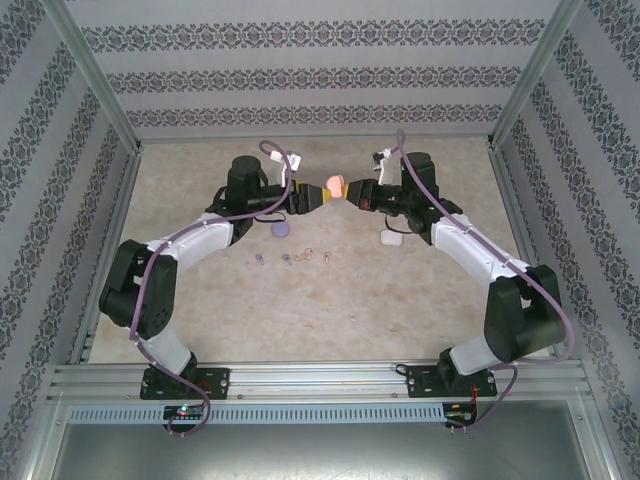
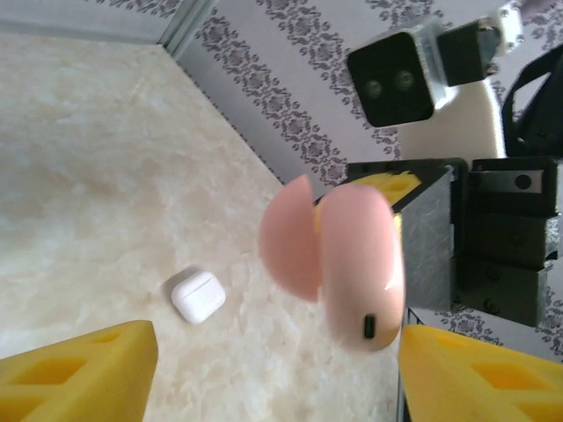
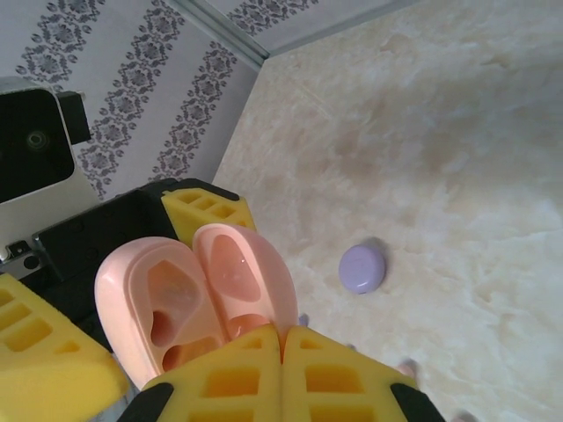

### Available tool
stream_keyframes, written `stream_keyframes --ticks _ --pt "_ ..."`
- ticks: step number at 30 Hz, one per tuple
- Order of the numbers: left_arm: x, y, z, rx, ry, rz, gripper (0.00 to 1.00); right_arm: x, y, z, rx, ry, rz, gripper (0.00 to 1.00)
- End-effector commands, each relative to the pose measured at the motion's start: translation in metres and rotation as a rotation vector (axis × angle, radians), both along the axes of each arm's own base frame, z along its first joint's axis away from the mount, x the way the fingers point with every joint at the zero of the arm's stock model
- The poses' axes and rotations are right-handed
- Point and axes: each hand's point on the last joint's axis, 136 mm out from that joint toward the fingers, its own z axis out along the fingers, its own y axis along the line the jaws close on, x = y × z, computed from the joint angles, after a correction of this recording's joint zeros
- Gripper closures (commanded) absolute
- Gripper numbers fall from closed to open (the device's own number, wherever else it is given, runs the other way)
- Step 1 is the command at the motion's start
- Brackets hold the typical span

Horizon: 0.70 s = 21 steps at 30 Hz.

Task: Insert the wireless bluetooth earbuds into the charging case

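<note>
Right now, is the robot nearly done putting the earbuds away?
Not nearly. Done: the pink case is open, but its slots look empty. In hand: the right gripper holds that case in the air, with the left gripper open beside it. Left: the tiny earbuds lie on the table, and the purple case and white case sit there looking shut.

pink case (image 3: 189,303) | purple case (image 3: 362,268) | white case (image 2: 198,296) | table (image 1: 420,300) beige, marbled | walls (image 1: 300,60) pale, dark floral stripes | earbud (image 1: 260,259) seemingly purple
</note>
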Motion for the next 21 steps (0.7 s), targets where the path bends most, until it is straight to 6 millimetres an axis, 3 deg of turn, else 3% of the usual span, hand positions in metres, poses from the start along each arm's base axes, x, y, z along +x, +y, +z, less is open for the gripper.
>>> stream_keyframes --ticks 1,11,21 --pt "-0.002 0.014 0.026 0.046 -0.079 -0.014 0.23 0.007 -0.006 0.011 -0.054 -0.061 0.009 1.00" --pt "-0.017 0.021 0.007 0.277 -0.023 -0.244 0.20 0.003 -0.010 -0.006 -0.298 -0.110 0.195 1.00" --pt "-0.033 0.017 -0.003 0.318 0.080 -0.436 0.27 -0.012 -0.007 -0.023 -0.395 -0.110 0.306 1.00"
